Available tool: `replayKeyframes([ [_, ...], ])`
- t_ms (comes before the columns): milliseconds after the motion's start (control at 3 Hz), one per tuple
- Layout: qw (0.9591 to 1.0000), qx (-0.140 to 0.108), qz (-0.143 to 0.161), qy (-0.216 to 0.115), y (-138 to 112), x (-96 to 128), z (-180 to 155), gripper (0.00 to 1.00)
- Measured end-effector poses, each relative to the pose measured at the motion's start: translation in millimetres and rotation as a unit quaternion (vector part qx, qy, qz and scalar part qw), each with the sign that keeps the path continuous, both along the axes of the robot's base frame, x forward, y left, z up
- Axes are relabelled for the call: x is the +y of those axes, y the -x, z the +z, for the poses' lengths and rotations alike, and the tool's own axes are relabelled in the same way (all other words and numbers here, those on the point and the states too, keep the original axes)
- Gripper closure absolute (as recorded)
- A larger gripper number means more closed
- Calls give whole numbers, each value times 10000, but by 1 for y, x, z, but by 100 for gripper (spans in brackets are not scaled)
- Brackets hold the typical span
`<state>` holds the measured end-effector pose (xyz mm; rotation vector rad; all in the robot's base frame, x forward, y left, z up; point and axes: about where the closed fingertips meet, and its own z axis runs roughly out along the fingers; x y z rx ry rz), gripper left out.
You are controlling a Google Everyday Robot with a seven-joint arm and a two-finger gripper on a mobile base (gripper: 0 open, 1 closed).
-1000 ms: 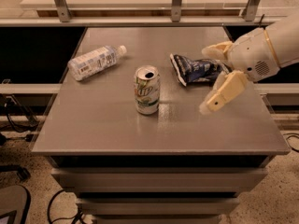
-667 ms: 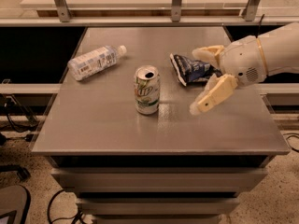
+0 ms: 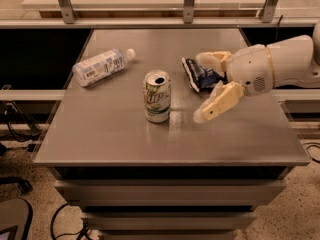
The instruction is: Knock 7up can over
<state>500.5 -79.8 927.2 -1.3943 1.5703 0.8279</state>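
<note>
The claw [image 3: 199, 88], fingers spread wide apart, has edged closer to the upright 7up can [image 3: 157, 96], at its 3 o'clock.

Rounded white arm [image 3: 290, 59] ends in cream-fingered pincer [image 3: 200, 88], at right.

1 ea: can [image 3: 157, 96], bottle [image 3: 102, 66], bag [image 3: 200, 75]; hand [image 3: 199, 88] at right.

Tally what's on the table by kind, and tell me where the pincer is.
Soda cans: 1, the 7up can, upright.
Plastic bottles: 1, lying down.
Snack bags: 1.
Total: 3.
Pincer: open, right of the can in view, apart from it.
</note>
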Motion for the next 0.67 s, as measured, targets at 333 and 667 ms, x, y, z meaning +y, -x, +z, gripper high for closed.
replayKeyframes([
  [333, 9992, 36, 41, -394, 1, 9, -7, 0],
  [667, 9936, 9, 139, -1119, -4, 24, -19, 0],
])
